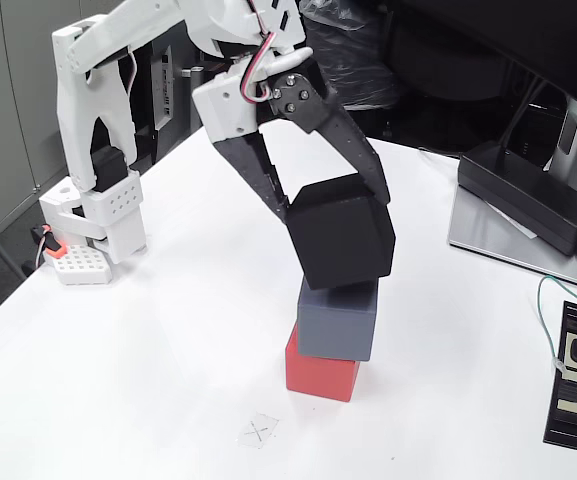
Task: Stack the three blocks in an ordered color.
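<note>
Now, grip: we see the gripper [336,210] clamping the matte black cube [342,233], tilted.
Stack: grey cube [337,320] on red cube [320,368].
Handling: we judge it light, rigid; hold opposite faces.

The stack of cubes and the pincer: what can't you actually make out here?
- Black cube, fixed view: tilted in the pincer; whether it rests on the grey cube is unclear.
- Red cube: its top is covered by the grey cube.
- Power adapter: its cable is cut off by the right edge.
- Pencil cross on the table: too faint to read.
</note>
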